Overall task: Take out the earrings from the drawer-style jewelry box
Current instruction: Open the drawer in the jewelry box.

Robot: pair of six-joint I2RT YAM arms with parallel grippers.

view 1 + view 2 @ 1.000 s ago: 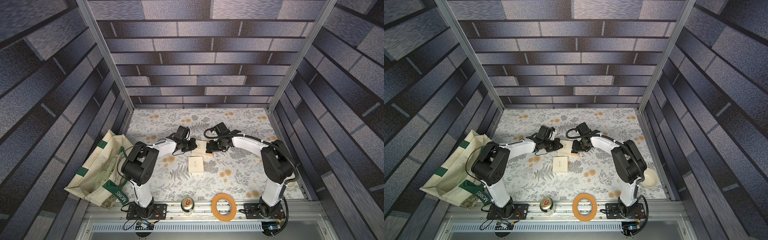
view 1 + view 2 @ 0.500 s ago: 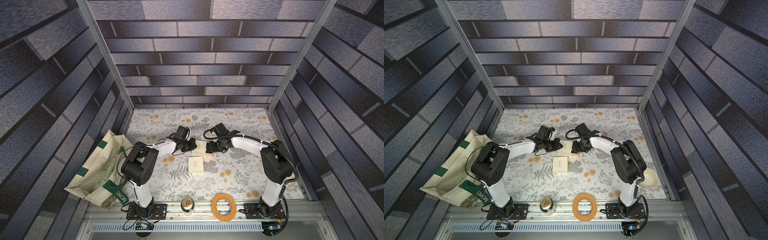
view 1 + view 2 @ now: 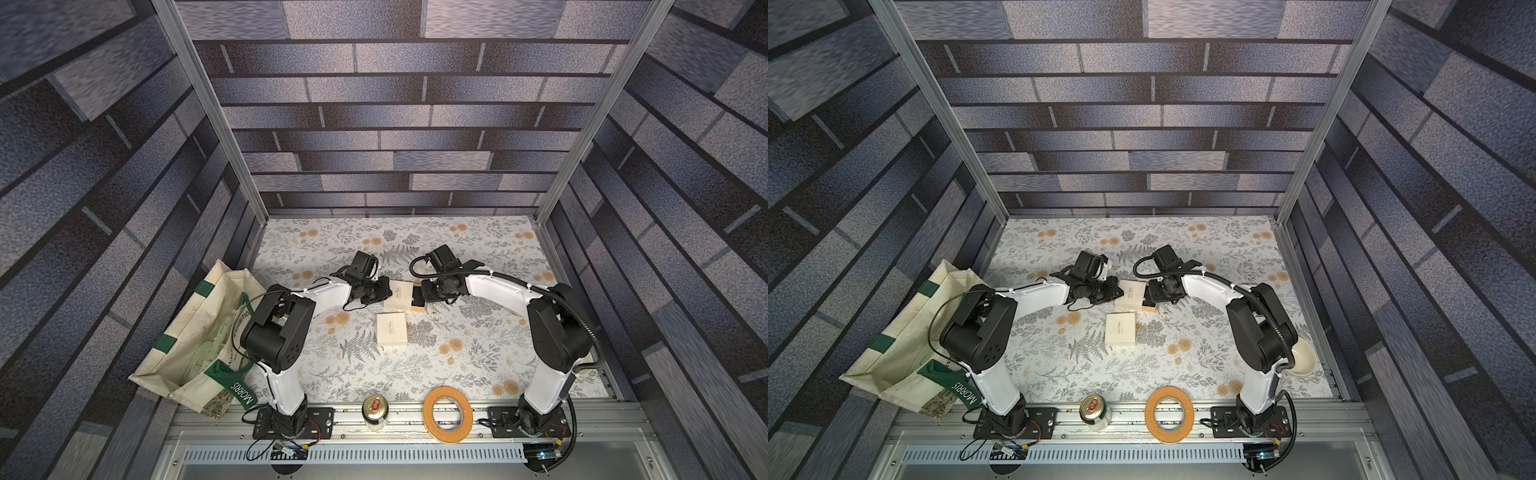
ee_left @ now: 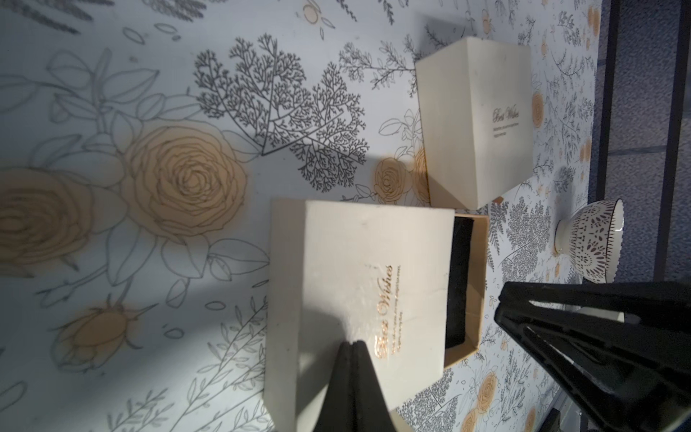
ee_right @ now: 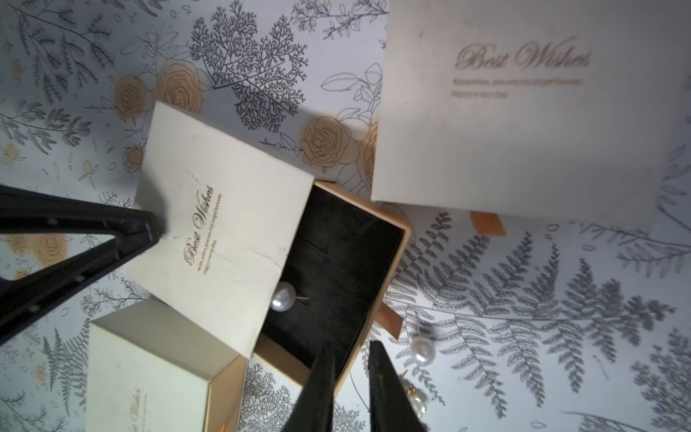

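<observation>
The right gripper (image 5: 351, 346) is shown with its jaws a little apart and closed on the end wall of the drawer (image 5: 394, 267). One finger is placed inside against the black lining and the other outside. The left gripper (image 4: 353, 344) is shown with its jaws pressed together and their tips laid on top of the cream sleeve (image 5: 224, 209). The drawer is seen standing partway out of this sleeve.

One pearl earring (image 5: 282, 301) is seen lying in the drawer, at the sleeve's edge. A second pearl earring (image 5: 422, 351) is found on the flowered table (image 5: 523, 299), just beside the drawer's outer wall. A gold-toned piece (image 5: 415, 398) near it is partly hidden by the right finger.

A closed cream box (image 3: 391, 334) is placed near the drawer, toward the front. In the right wrist view, another cream box (image 5: 149, 374) is overlapped by the sleeve.

Farther out, a patterned bowl (image 3: 1304, 361) is set by the right arm. A can (image 3: 375, 411) and a tape roll (image 3: 447, 413) are set on the front rail, and a tote bag (image 3: 195, 332) lies left of the table.
</observation>
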